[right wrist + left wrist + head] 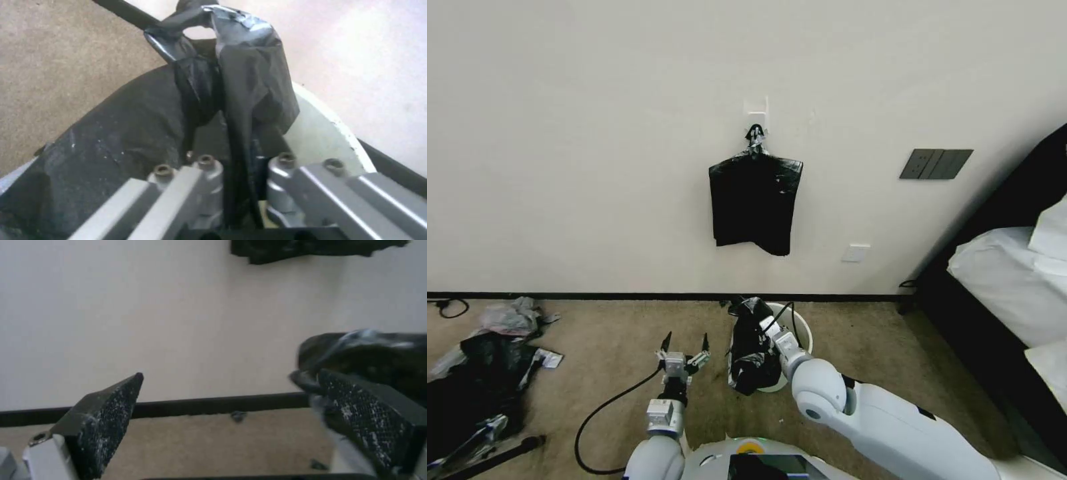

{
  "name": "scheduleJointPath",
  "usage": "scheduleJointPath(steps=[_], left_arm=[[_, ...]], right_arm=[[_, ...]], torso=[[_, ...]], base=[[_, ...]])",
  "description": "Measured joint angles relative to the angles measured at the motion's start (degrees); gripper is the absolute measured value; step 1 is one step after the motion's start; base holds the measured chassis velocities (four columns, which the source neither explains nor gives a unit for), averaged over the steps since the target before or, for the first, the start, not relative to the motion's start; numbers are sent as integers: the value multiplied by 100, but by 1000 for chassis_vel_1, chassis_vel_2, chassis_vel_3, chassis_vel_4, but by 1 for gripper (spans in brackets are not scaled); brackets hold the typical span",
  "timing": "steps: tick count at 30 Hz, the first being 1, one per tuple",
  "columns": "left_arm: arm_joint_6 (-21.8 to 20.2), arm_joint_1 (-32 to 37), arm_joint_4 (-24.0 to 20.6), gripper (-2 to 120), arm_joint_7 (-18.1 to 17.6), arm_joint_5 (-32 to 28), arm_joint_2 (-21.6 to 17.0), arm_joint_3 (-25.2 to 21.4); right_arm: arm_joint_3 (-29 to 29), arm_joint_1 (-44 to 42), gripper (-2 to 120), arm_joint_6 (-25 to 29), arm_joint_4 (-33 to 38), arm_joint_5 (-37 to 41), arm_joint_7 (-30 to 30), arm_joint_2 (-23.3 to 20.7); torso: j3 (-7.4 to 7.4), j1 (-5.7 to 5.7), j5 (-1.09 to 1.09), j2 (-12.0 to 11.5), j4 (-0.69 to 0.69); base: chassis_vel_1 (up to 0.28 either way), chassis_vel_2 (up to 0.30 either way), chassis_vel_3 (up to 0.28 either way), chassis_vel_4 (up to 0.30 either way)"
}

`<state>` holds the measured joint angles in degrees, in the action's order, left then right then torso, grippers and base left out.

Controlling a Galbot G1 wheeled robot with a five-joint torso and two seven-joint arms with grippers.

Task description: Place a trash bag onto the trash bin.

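Down on the carpet by the wall stands the trash bin (802, 327), small, round and cream-white, and the trash bag (752, 352) is draped over its near-left side, glossy black folds spilling down the outside toward the floor. The right gripper (772, 331) reaches in over the rim, its fingers pinched together on a bunched strip of the plastic (in the right wrist view the strip (240, 100) rises between the metal fingers, with the pale rim (329, 133) behind). The left gripper (684, 345) hovers over bare carpet just left of the bin, its two dark pads spread wide with nothing between them. On the wall above hangs a flat sheaf of black bags (754, 203).
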<state>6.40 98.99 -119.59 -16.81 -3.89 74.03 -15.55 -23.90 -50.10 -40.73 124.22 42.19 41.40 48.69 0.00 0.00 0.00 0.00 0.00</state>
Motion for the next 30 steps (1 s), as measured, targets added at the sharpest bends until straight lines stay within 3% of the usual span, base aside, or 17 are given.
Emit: scheduleJointPath(steps=[2, 11, 17, 18, 20, 21, 25, 30], left_arm=[[-191, -110, -71, 100, 4, -132, -128, 181], [-1169, -616, -344, 100, -44, -1124, -456, 757], [-2075, -1368, -239, 100, -389, -1841, -584, 1219], [-2075, -1368, -239, 100, -389, -1841, -584, 1219], [-2583, -1923, -92, 100, -723, -2256, -523, 1422], [-2583, -1923, -92, 100, -723, -2256, -523, 1422], [-3416, -2650, 129, 100, -1454, -2989, -379, 1660], [-3920, -2964, 284, 100, -1954, -3492, -272, 1785]], right_arm=[[71, -59, 0, 4, 7, -3, -53, -20], [234, -139, 0, 10, 64, -6, -116, -97], [307, -190, 0, 12, 75, -15, -210, -204], [307, -190, 0, 12, 75, -15, -210, -204], [329, -195, 0, 14, 79, -19, -229, -233], [329, -195, 0, 14, 79, -19, -229, -233], [379, -218, 0, 16, 83, -21, -239, -271], [391, -230, 0, 17, 84, -21, -240, -276]], torso=[[0, 0, 0, 0, 0], [0, 0, 0, 0, 0], [0, 0, 0, 0, 0], [0, 0, 0, 0, 0], [0, 0, 0, 0, -1], [0, 0, 0, 0, -1], [0, 0, 0, 0, -1], [0, 0, 0, 0, 0]], base=[[0, 0, 0, 0], [0, 0, 0, 0], [0, 0, 0, 0], [0, 0, 0, 0], [0, 0, 0, 0], [0, 0, 0, 0], [0, 0, 0, 0], [0, 0, 0, 0]])
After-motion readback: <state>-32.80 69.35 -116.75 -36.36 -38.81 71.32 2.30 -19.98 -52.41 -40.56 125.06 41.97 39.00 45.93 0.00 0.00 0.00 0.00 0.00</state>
